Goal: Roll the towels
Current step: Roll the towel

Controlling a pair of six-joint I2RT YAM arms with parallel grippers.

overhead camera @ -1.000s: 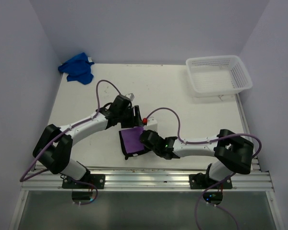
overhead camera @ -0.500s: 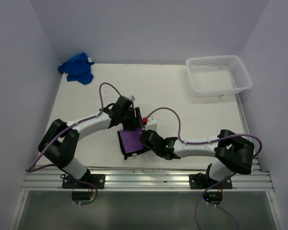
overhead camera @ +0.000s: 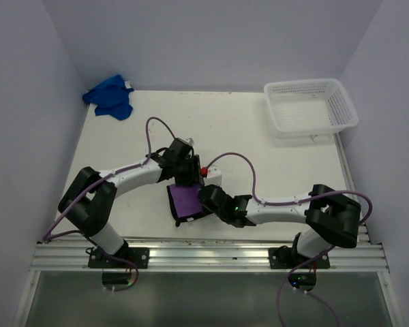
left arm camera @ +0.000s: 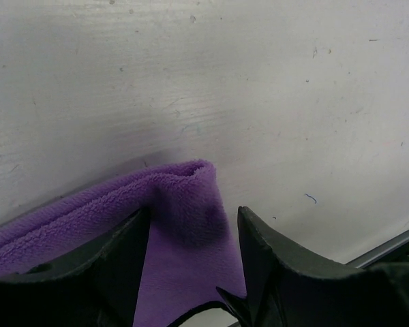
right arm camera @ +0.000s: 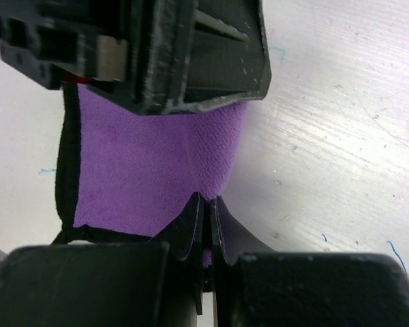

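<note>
- Looking down from the top camera, the purple towel (overhead camera: pixel 185 202) lies on the table (overhead camera: pixel 259 136) near the front edge, between my two arms.
- The towel looks folded over, with a dark border along its left and near sides.
- My left tool (overhead camera: pixel 188 176) is down at the towel's far edge.
- On the left wrist camera, the left tool (left arm camera: pixel 191 231) stands fairly wide, with a finger (left arm camera: pixel 123 252) on either side of the purple towel (left arm camera: pixel 184 225).
- A rounded, doubled-over lip of cloth sits right in the gap between those fingers. I can't tell whether either one presses on it.
- My right tool (overhead camera: pixel 203 197) comes in from the right and meets the towel's right-hand side.
- On the right wrist camera, the right tool (right arm camera: pixel 206 204) is pinched tight, with both fingers together on the edge of the purple towel (right arm camera: pixel 143 163). A thin sliver of purple shows between them.
- In that same view, the black body of the left tool hangs over the far end of the cloth.
- The black edging runs down the left side of the towel and along its near side.
- The blue towel (overhead camera: pixel 110 97) sits crumpled in the far left corner of the table, well apart from both arms.
- The white mesh basket (overhead camera: pixel 307 84) sits in the far right corner, and no cloth shows in it.
</note>
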